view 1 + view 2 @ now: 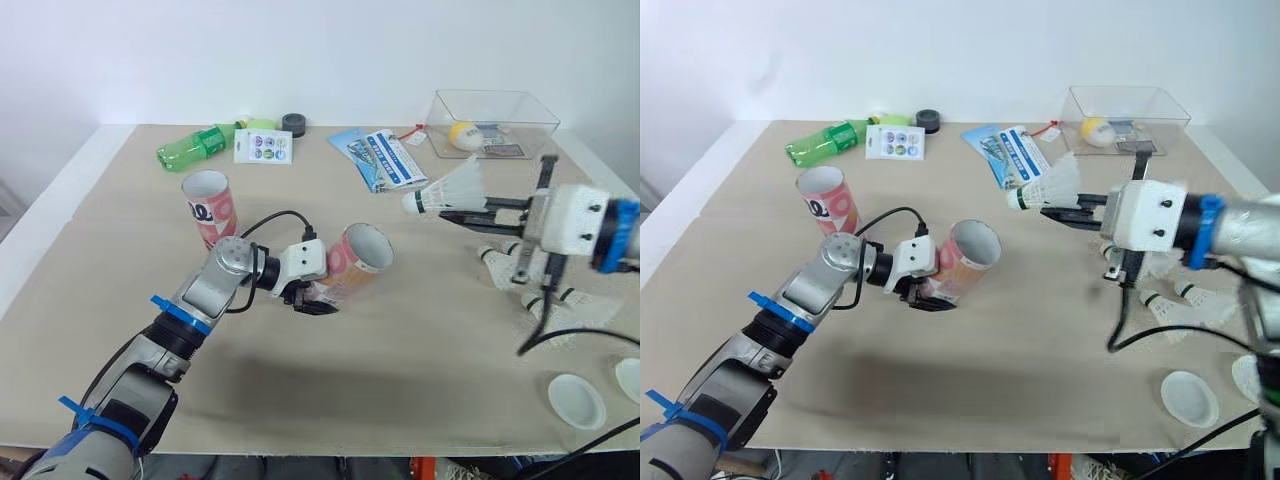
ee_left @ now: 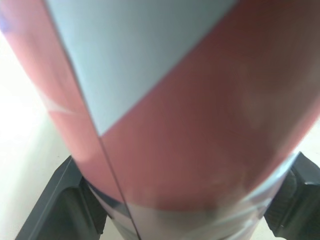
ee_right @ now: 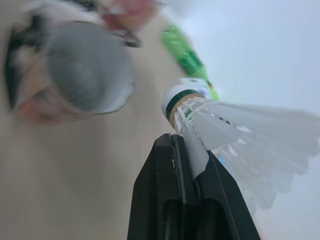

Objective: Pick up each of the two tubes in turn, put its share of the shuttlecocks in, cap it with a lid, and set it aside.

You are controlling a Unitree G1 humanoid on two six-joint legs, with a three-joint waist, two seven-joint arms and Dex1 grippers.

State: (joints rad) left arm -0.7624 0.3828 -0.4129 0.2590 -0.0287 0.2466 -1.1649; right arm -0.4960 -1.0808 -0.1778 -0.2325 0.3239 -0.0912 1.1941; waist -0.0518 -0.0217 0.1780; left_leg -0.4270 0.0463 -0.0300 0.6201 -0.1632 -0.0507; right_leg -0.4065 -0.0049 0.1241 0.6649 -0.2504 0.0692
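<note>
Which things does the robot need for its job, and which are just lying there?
For the job: held tube, standing tube, held shuttlecock, loose shuttlecocks, white lids.
Just lying about: green bottle, sticker card, tape roll, leaflets, clear box.

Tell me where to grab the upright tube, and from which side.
Grip the upright tube across its mid-wall, coming in level from the near side. It stands mouth up, round and straight-sided, so a pinch across the flanks should hold. The green bottle lies beyond it, so the near side looks freer.
</note>
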